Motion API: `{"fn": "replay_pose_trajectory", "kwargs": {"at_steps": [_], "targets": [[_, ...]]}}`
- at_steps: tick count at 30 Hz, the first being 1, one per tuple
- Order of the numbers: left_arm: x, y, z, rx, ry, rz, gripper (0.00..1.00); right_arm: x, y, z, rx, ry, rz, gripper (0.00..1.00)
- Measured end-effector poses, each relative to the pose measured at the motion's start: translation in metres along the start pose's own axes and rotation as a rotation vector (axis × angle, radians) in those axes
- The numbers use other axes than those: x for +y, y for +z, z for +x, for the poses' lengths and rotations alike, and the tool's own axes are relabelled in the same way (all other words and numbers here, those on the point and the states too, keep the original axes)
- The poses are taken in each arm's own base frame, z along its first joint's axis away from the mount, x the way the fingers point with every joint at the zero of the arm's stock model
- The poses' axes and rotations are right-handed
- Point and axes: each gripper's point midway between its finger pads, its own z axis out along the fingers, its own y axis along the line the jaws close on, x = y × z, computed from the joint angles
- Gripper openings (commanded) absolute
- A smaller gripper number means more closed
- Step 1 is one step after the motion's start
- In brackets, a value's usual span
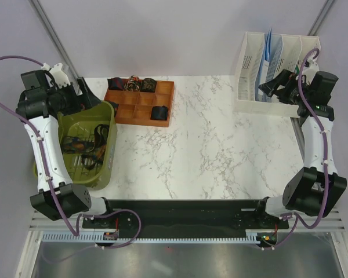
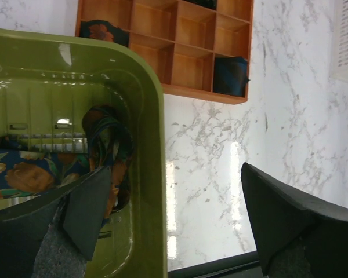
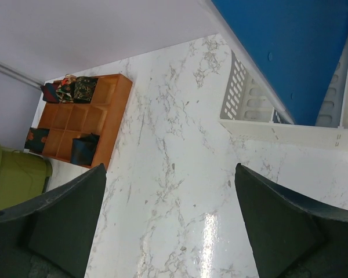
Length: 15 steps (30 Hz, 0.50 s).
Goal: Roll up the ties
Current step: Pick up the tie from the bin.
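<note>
Left tool (image 2: 171,194) and right tool (image 3: 169,194) gape; tray (image 3: 107,92) holds five rolled ties (image 3: 81,149).

Left hand (image 2: 175,174) is over the bin's (image 1: 84,120) far right corner, one finger above the inside, the other above the tabletop (image 1: 220,150). The loose ties (image 2: 107,145) lie in the bin, below that hand. The compartment tray (image 1: 136,107) is on the tabletop just past its fingertips, right beside the bin. The rolled ties (image 1: 159,112) sit in the tray: three side by side in the back row, one in the column nearest the left hand, one in the front corner toward the right hand (image 3: 169,171). The file rack (image 1: 249,63) stands just behind and beside the right hand. Tray and bin are well apart from that hand, across the tabletop to its left.
</note>
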Motion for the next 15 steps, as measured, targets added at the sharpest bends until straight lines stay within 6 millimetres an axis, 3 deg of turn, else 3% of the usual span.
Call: {"fn": "replay_pose_trajectory", "kwargs": {"at_steps": [4, 8, 11, 15], "targets": [[0.025, -0.004, 0.005, 0.022, 0.045, -0.051, 1.00, 0.001, 0.004, -0.001, 0.006, -0.005, -0.011, 0.98], [0.077, -0.007, 0.018, 0.075, 0.109, -0.116, 1.00, 0.000, 0.007, 0.002, 0.016, -0.003, -0.014, 0.98], [0.116, 0.002, 0.052, 0.185, 0.169, -0.151, 1.00, 0.000, 0.007, 0.002, 0.016, -0.003, -0.014, 0.98], [0.133, 0.023, 0.119, 0.364, 0.234, -0.090, 0.97, 0.000, 0.007, 0.002, 0.016, -0.008, -0.014, 0.98]]}}
